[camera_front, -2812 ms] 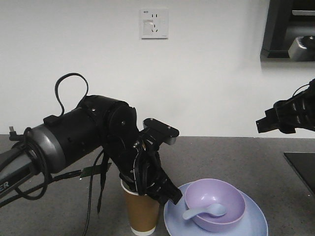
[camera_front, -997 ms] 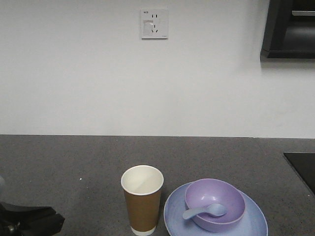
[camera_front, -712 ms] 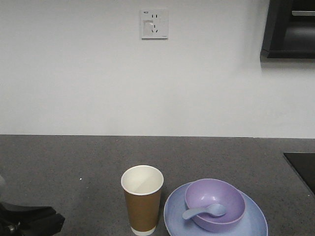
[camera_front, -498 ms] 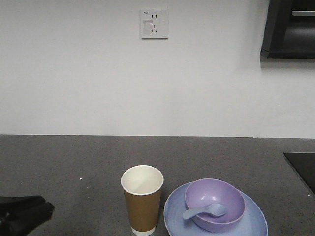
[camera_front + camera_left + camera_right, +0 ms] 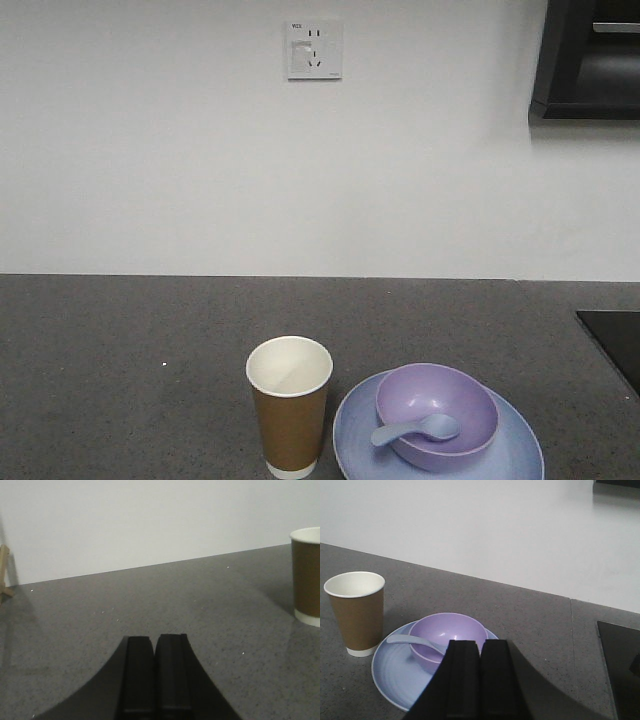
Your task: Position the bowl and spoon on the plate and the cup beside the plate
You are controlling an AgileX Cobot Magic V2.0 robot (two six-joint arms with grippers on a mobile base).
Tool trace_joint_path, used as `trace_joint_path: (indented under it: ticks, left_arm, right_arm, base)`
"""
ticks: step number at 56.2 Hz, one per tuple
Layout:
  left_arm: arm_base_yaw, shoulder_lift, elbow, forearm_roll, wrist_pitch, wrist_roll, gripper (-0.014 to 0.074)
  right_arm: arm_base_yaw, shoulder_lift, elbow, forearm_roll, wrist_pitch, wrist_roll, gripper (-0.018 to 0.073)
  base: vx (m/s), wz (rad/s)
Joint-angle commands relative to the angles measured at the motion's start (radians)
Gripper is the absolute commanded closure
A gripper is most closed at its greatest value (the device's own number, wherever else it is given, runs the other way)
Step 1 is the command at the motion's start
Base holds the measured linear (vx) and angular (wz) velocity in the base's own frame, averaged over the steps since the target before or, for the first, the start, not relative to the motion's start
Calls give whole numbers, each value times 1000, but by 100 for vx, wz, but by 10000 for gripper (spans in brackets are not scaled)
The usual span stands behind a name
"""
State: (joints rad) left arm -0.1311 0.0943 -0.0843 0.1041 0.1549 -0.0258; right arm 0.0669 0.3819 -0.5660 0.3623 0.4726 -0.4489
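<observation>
A lavender bowl (image 5: 436,415) sits on the light blue plate (image 5: 510,455) at the counter's front. The pale blue spoon (image 5: 412,431) lies in the bowl, its handle over the left rim. The brown paper cup (image 5: 289,405) stands upright just left of the plate. In the right wrist view the bowl (image 5: 447,630), spoon (image 5: 410,641), plate (image 5: 395,672) and cup (image 5: 356,612) lie ahead of my right gripper (image 5: 479,642), which is shut and empty. My left gripper (image 5: 154,639) is shut and empty above the counter, the cup (image 5: 306,575) far to its right.
A grey speckled counter (image 5: 150,340) runs to a white wall with a socket (image 5: 314,48). A black surface (image 5: 615,345) lies at the right edge, and a dark cabinet (image 5: 590,60) hangs at the top right. A wooden piece (image 5: 4,572) shows at the left.
The left arm let go of the cup, drew back down to the lower left and has left the front view. The right arm has also gone from that view. The dishes have not moved.
</observation>
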Motion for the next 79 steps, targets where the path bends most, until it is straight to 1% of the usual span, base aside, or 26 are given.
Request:
trace_joint_path:
  ticks: [1, 6, 9, 54, 58, 61, 65, 66, 69, 71, 74, 79]
  left_arm:
    - [15, -73, 37, -9, -101, -2, 600]
    - [14, -130, 90, -18, -122, -3, 600]
    - [15, -118, 84, -18, -99, -4, 600]
    - [15, -121, 85, -18, -104, -4, 600]
    - [15, -121, 85, -18, -104, -4, 600]
    - [15, -121, 85, -18, -104, -4, 600]
    - [15, -121, 85, -18, -104, -4, 600]
    - [15, -121, 85, -18, -104, -4, 600]
    - [15, -121, 85, -18, -104, -4, 600]
    - [15, -121, 85, -18, -104, -4, 600]
    - [15, -121, 85, -18, -104, -4, 600]
    - [15, -121, 85, -18, -104, -4, 600]
  right_arm:
    - [-4, 6, -28, 10, -80, -11, 568]
    - [-4, 8, -28, 10, -80, -11, 568]
    - [-4, 8, -28, 10, -75, -11, 568]
    - [-4, 8, -28, 10, -75, -11, 568]
    - [-4, 10, -28, -12, -77, -8, 568]
    - [-4, 13, -27, -79, -78, 45, 568]
    - [-4, 11, 0, -190, -99, 215, 568]
    - [-4, 8, 15, -225, -117, 272, 568]
    - [-4, -5, 66, -303, -177, 390, 568]
    - [-4, -23, 112, -349, -228, 449, 568]
    - [-5, -58, 187, -375, -303, 495, 568]
    - [-7, -131, 327, -369, -418, 476, 568]
  base:
    - [0, 0]
    - [0, 0]
    - [0, 0]
    - [0, 0]
    - [0, 0]
    - [0, 0]
    - [0, 0]
    - [0, 0]
    - [0, 0]
    - [0, 0]
    - [0, 0]
    - [0, 0]
